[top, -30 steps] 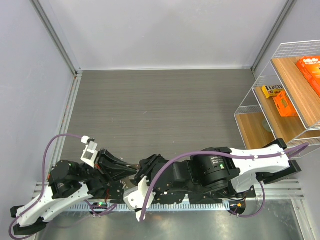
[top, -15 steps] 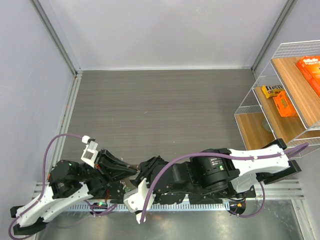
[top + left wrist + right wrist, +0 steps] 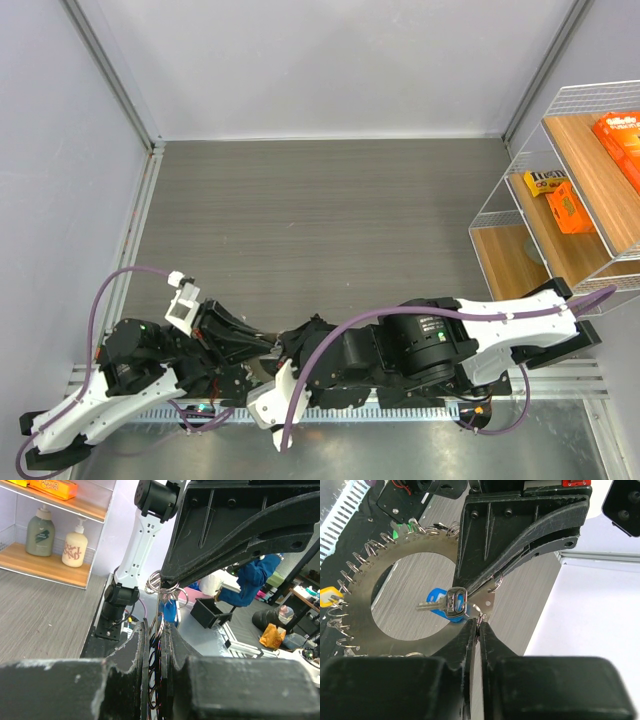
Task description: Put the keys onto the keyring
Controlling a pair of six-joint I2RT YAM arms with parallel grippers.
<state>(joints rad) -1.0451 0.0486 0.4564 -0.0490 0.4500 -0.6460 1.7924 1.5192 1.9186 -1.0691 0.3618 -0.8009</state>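
The keyring (image 3: pixel 367 625) is a flat silvery ring with small split rings round its rim, held upright between the arms. My left gripper (image 3: pixel 159 630) is shut on its rim, edge-on in the left wrist view; it shows from the right wrist view (image 3: pixel 520 535) too. My right gripper (image 3: pixel 478 625) is shut on one small split ring at the rim. A silver key (image 3: pixel 451 602) and a blue-headed key (image 3: pixel 442 611) hang there, close to my right fingertips. A yellow key head (image 3: pixel 327 596) and a green one (image 3: pixel 402 527) sit on the far rim. In the top view both grippers (image 3: pixel 262 345) (image 3: pixel 290 342) meet near the table's front edge.
A wire shelf (image 3: pixel 520 215) with orange boxes (image 3: pixel 570 205) stands at the right. Bottles (image 3: pixel 40 532) stand on its lower board. A slotted cable rail (image 3: pixel 350 410) runs along the near edge under the arms. Purple cables (image 3: pixel 120 280) loop off both arms.
The right arm has shifted slightly toward the near edge, the right forearm a little to the left. Both grippers stay together at the keyring.
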